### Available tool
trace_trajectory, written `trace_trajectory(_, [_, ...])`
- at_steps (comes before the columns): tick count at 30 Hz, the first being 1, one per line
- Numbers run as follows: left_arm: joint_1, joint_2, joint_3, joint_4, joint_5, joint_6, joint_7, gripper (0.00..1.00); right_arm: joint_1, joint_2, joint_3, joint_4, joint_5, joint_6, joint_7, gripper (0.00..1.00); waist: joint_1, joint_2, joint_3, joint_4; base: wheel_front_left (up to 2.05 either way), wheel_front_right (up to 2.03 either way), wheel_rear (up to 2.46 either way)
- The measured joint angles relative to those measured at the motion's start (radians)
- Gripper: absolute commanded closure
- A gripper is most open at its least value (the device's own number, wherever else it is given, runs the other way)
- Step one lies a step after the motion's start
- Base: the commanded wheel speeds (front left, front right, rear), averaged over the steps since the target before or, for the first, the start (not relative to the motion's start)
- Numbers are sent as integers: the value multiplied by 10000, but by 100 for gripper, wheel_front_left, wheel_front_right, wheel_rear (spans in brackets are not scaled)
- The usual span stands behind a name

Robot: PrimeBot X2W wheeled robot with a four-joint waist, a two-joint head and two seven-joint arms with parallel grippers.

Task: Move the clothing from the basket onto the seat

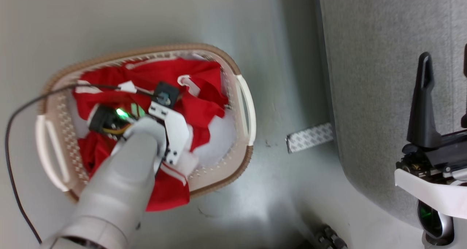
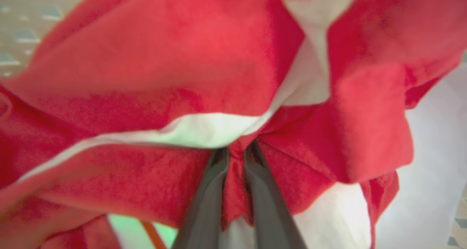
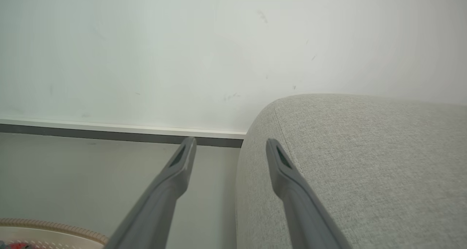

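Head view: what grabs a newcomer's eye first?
Bright red fabric clothing with white trim heaped in the oval cream-white plastic basket on the floor, left. The left gripper is shut on a fold of it. At right, the open right gripper hangs by the big grey woven seat.

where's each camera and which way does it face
Head view: on the head, looking down at basket, clothing, seat; left forearm, right end effector show.
Left wrist view: wrist-mounted, along the left end effector, shut on clothing.
Right wrist view: wrist-mounted, past the open right end effector, at wall and seat.
Shared: head and right wrist views both show seat and basket.
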Motion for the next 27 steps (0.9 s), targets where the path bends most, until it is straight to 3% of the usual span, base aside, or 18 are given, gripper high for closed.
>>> trace_trajectory(6, [686,-213,324,-65,-744,-44,-878,100,218,8,-96,453,-232,0,0,0,0,0,-969,352,0,0,0])
trace_trajectory(14, [2612,-265,113,-1183,-2426,-612,-1707,100,1175,10,-226,1258,-548,0,0,0,-2,-1,-3260,1045,0,0,0])
trace_trajectory(27, [4476,-274,-303,-3051,-4220,-293,-2176,100,2983,12,-351,2142,-602,0,0,0,-5,0,-6779,1972,0,0,0])
